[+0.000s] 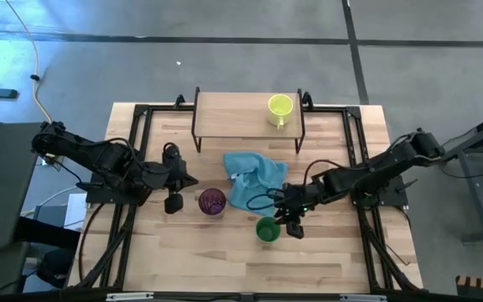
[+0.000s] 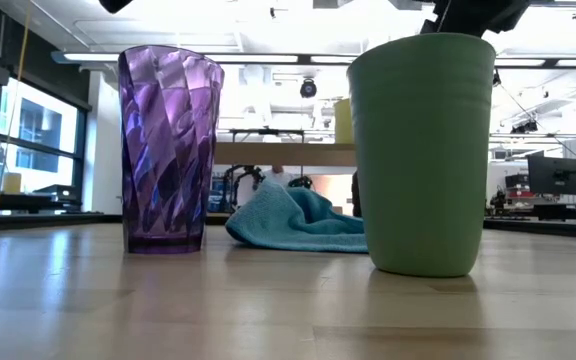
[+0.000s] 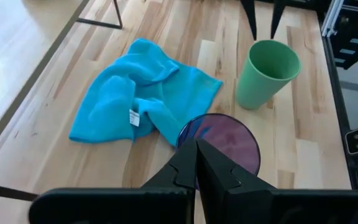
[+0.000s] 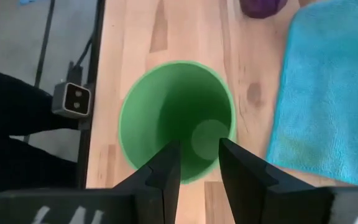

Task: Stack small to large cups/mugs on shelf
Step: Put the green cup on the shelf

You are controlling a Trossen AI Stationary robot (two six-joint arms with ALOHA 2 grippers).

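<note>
The left end effector (image 1: 174, 201) hovers just left of the purple tumbler (image 1: 212, 202), fingers pressed together on nothing. Right of it the blue cloth (image 1: 254, 179) lies crumpled mid-bench. The green cup (image 1: 267, 229) stands upright, with the right end effector (image 1: 293, 225) over its rim, fingers parted, gripping nothing. The yellow-green mug (image 1: 280, 107) sits on the shelf (image 1: 233, 113).
</note>
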